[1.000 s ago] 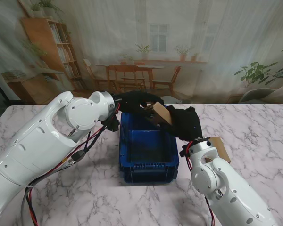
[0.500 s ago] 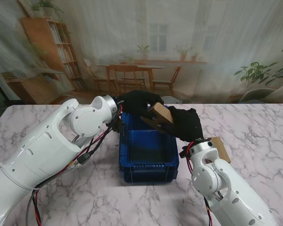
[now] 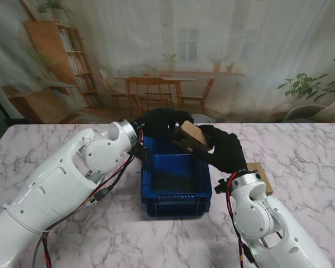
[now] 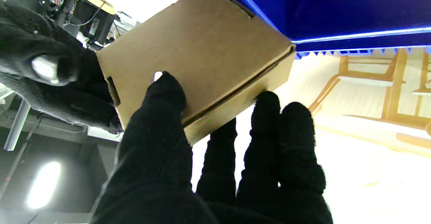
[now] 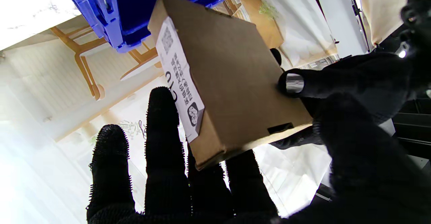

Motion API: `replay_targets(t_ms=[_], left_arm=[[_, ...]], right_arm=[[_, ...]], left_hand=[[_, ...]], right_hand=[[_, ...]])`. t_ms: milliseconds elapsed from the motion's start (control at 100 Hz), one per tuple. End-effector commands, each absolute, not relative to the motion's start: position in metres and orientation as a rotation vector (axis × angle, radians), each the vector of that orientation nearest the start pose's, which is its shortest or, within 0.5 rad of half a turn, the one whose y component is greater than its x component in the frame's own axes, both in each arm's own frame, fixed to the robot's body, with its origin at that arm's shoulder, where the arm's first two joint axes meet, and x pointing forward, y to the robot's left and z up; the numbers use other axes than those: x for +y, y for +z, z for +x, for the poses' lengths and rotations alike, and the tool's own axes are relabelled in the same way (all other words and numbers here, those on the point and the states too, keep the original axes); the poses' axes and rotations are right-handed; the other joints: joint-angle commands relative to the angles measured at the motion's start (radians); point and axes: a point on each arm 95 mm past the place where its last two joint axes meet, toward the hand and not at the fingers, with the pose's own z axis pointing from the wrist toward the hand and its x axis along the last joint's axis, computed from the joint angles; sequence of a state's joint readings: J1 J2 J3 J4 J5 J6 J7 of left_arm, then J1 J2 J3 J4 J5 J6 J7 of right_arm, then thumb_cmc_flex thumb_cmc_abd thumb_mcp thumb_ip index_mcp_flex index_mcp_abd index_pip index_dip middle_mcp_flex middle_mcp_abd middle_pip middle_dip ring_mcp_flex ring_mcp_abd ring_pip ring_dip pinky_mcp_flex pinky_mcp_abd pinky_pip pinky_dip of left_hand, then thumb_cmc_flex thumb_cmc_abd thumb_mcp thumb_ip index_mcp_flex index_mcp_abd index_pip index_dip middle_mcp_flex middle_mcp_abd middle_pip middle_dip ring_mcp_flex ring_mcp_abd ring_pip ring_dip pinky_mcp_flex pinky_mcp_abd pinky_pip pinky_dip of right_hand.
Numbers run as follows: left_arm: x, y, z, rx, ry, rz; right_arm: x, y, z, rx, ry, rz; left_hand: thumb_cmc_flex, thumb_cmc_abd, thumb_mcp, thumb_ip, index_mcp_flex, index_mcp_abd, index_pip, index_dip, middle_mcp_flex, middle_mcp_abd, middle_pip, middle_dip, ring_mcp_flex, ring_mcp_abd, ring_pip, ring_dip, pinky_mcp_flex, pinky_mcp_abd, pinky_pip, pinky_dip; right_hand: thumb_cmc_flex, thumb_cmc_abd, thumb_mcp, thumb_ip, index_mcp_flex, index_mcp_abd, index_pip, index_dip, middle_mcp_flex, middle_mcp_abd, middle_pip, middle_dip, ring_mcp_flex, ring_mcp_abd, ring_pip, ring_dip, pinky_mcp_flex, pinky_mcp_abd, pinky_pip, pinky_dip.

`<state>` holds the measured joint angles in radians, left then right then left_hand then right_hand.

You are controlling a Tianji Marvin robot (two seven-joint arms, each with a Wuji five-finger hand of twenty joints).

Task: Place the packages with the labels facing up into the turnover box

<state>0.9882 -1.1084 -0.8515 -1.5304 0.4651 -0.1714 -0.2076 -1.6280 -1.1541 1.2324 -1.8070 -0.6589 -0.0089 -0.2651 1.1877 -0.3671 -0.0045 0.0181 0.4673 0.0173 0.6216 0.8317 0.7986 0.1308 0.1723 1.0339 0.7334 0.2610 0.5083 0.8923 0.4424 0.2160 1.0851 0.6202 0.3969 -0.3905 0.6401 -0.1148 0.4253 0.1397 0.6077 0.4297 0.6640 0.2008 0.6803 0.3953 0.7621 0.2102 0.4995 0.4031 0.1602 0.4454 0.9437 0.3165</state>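
Observation:
A brown cardboard package hangs tilted over the far end of the blue turnover box. Both black-gloved hands grip it: my left hand from the left and far side, my right hand from the right. In the left wrist view the thumb and fingers of the left hand press the package at its edge. In the right wrist view the right hand backs the package, whose white printed label lies on a narrow side face. A second brown package lies right of the box.
The turnover box's dark interior shows nothing inside. Marble table top spreads to the right and, on the left, beyond my left arm. The box's blue rim sits close to the held package.
The package has stayed at about the same height and turned flatter between the hands. My right hand has shifted a little right, and my left hand has stayed nearly where it was.

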Motion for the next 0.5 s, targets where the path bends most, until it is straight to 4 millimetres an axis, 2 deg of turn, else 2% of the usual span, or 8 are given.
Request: replay_targets(t_ms=[0, 160, 280, 390, 490], left_arm=[[-0.122, -0.189, 0.480, 1.758, -2.030, -1.062], [-0.114, -0.189, 0.471, 1.730, -2.091, -0.932], [-0.106, -0.189, 0.463, 1.713, -2.130, -0.848], [-0.099, -0.188, 0.456, 1.704, -2.150, -0.766], [-0.094, -0.187, 0.452, 1.705, -2.157, -0.697]], right_arm=[[0.030, -0.250, 0.376, 0.962, 1.992, 1.329], [0.020, -0.248, 0.370, 0.944, 2.003, 1.325], [0.011, -0.246, 0.367, 0.942, 1.998, 1.323], [0.004, -0.248, 0.367, 0.968, 1.988, 1.353], [-0.002, -0.247, 0.367, 0.974, 1.997, 1.444]], left_hand=[[0.103, 0.112, 0.119, 0.033, 0.068, -0.011, 0.190, 0.037, 0.069, -0.053, 0.125, 0.067, 0.022, -0.053, 0.049, 0.014, -0.002, -0.058, 0.033, 0.007], [0.103, 0.118, 0.118, 0.034, 0.056, -0.014, 0.203, 0.028, 0.062, -0.056, 0.129, 0.065, 0.016, -0.056, 0.052, 0.012, -0.005, -0.065, 0.033, 0.004], [0.103, 0.121, 0.115, 0.034, 0.051, -0.016, 0.210, 0.024, 0.057, -0.058, 0.131, 0.065, 0.011, -0.058, 0.055, 0.011, -0.009, -0.070, 0.032, 0.002], [0.103, 0.122, 0.115, 0.034, 0.047, -0.019, 0.216, 0.021, 0.054, -0.060, 0.134, 0.064, 0.008, -0.061, 0.057, 0.010, -0.010, -0.072, 0.032, 0.001], [0.103, 0.124, 0.113, 0.034, 0.044, -0.020, 0.222, 0.016, 0.052, -0.061, 0.136, 0.063, 0.007, -0.062, 0.059, 0.009, -0.010, -0.077, 0.032, 0.000]], right_hand=[[-0.044, 0.017, -0.022, 0.024, -0.033, -0.042, 0.013, 0.002, -0.040, -0.013, -0.007, -0.007, -0.031, -0.007, -0.046, -0.014, -0.018, -0.025, -0.015, 0.017], [-0.089, 0.007, -0.059, 0.019, -0.101, -0.035, -0.026, -0.003, -0.195, -0.004, -0.050, -0.024, -0.138, -0.017, -0.083, -0.024, -0.031, -0.045, -0.017, 0.032], [-0.152, -0.032, -0.072, 0.009, -0.196, 0.024, -0.171, -0.055, -0.389, 0.010, -0.134, -0.094, -0.247, -0.015, -0.170, -0.065, -0.058, -0.055, -0.065, 0.066], [-0.200, -0.068, -0.076, -0.011, -0.260, 0.073, -0.294, -0.104, -0.460, 0.025, -0.191, -0.136, -0.289, -0.007, -0.249, -0.105, -0.074, -0.046, -0.129, 0.077], [-0.247, -0.103, -0.059, -0.022, -0.266, 0.088, -0.357, -0.117, -0.480, 0.043, -0.238, -0.160, -0.297, 0.000, -0.294, -0.121, -0.078, -0.036, -0.180, 0.080]])
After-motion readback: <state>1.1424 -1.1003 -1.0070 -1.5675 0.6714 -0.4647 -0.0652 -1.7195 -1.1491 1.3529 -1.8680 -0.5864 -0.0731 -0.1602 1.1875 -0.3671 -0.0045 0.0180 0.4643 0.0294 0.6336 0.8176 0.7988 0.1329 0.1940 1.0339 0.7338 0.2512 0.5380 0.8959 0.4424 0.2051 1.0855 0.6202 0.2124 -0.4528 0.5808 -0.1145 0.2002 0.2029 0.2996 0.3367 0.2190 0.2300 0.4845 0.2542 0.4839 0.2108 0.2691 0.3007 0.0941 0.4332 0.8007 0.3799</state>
